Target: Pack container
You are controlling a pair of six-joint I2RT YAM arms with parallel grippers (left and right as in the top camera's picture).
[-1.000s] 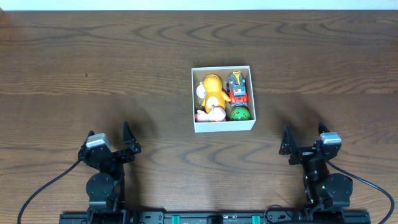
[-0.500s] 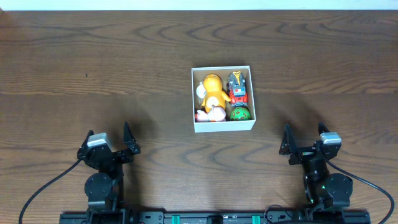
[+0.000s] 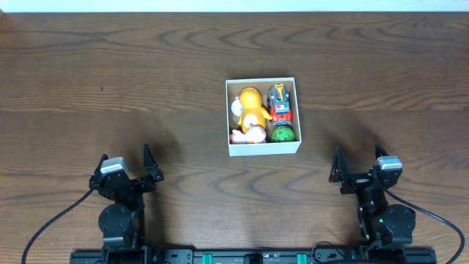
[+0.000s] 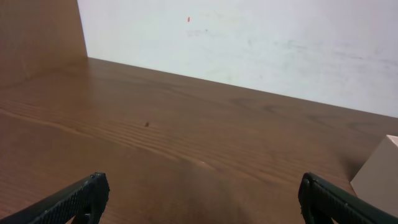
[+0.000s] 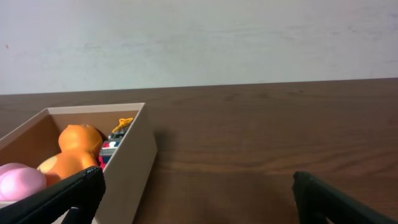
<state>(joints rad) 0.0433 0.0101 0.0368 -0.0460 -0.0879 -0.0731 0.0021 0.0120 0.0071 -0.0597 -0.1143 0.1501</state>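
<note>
The container (image 3: pixel 264 149), a small square white-walled box, sits at the table's middle. Inside lie an orange figure (image 3: pixel 251 105), a pink toy (image 3: pixel 248 133), a red and grey toy vehicle (image 3: pixel 280 103) and a green ball (image 3: pixel 282 134). The right wrist view shows the container's wall (image 5: pixel 134 163) with the orange figure (image 5: pixel 76 146) and pink toy (image 5: pixel 18 182) inside. My left gripper (image 3: pixel 125 167) is open and empty at the near left (image 4: pixel 199 196). My right gripper (image 3: pixel 359 163) is open and empty at the near right (image 5: pixel 196 193). Both are well short of the container.
Dark wood table (image 3: pixel 110 81) all round the container. A white wall (image 4: pixel 249 43) runs along the far edge. A corner of the container shows at the right edge of the left wrist view (image 4: pixel 379 165).
The left gripper has hardly moved. The right arm and the container's contents have not moved.
</note>
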